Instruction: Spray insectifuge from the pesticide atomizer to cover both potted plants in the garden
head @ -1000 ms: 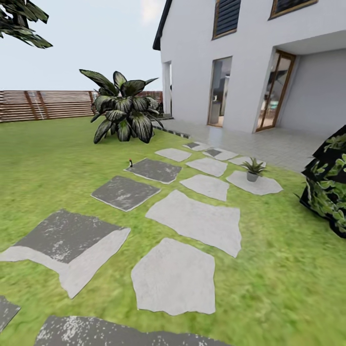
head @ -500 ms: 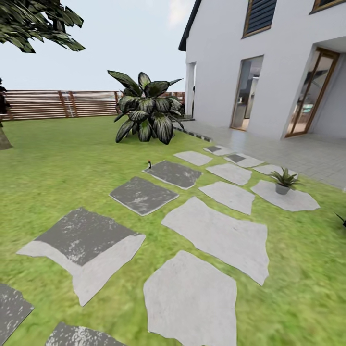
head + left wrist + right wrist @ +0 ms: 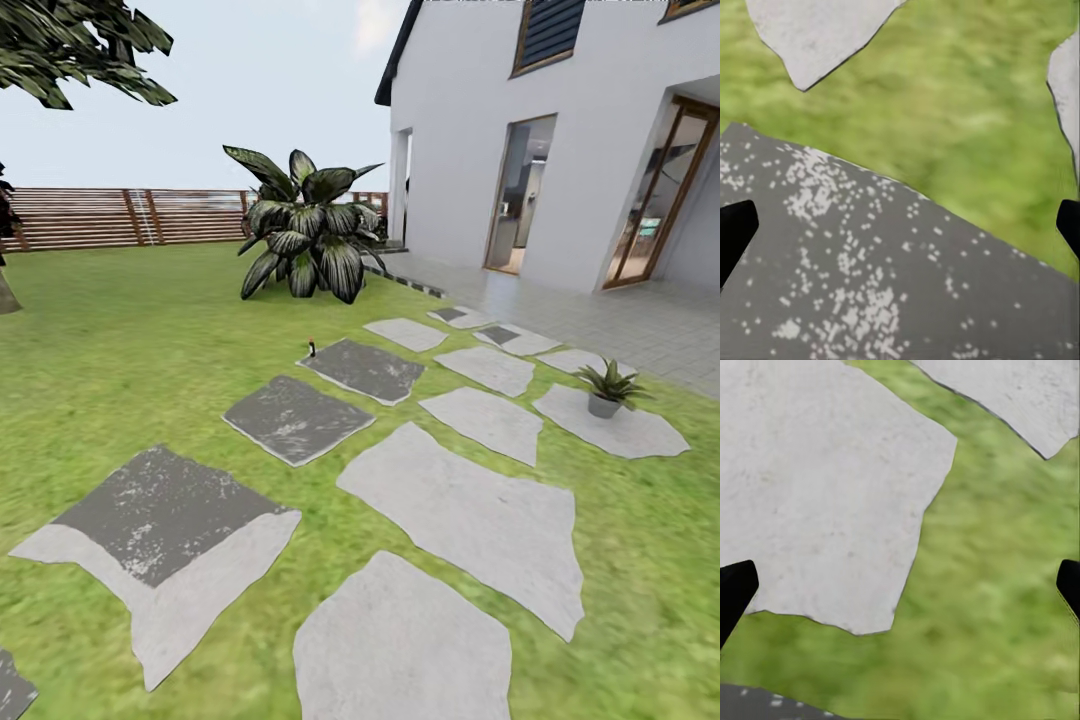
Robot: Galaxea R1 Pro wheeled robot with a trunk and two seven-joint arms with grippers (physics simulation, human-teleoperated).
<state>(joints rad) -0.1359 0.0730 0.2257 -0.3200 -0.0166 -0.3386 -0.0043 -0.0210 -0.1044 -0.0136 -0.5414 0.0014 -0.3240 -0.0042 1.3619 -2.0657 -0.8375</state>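
In the head view the pesticide atomizer (image 3: 312, 348), a tiny dark bottle with a red top, stands on the lawn at the far corner of a dark stepping stone (image 3: 362, 368). One potted plant (image 3: 607, 388), a green rosette in a grey pot, sits on a pale stone (image 3: 640, 432) at the right. In the left wrist view my left gripper (image 3: 900, 225) is open above a dark speckled stone (image 3: 870, 285), with nothing between its fingertips. My right gripper (image 3: 900, 585) is open in the right wrist view, over a pale stone (image 3: 810, 487) and grass.
A path of grey stepping stones (image 3: 460, 505) runs over the lawn toward the white house (image 3: 560, 130) and its paved terrace (image 3: 610, 320). A big dark-leaved shrub (image 3: 305, 235) stands behind the atomizer. A brown slatted fence (image 3: 110, 217) closes the far side.
The head view swung left a second ago, dropping the dark bush off the right edge; since then it has crept forward, and the stones look slightly larger.
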